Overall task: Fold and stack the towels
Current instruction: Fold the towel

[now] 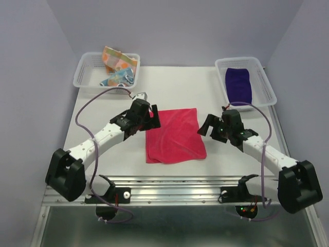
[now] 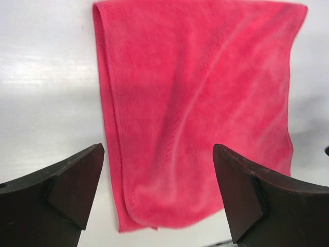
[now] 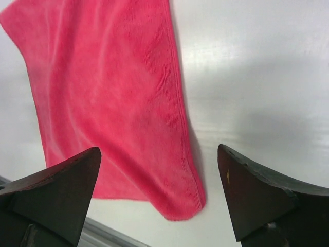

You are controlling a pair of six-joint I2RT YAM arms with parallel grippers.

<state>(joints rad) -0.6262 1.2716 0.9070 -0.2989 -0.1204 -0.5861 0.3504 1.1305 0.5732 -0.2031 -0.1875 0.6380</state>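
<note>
I see the pink towel lying folded flat at table centre. My left gripper hangs at its 10 o'clock corner and my right gripper at its 3 o'clock edge, both with jaws spread wide and gripping nothing. Well clear, the left basket at 11 o'clock holds the patterned towels, and the right basket at 1 o'clock holds the purple towel.

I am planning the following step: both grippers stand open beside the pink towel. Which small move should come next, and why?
Probably lower the left gripper onto the nearest edge of the pink towel and close there, to begin another fold. Both it and the right gripper are open and empty, and the towel lies flat, looking larger than the purple towel in the basket.
</note>
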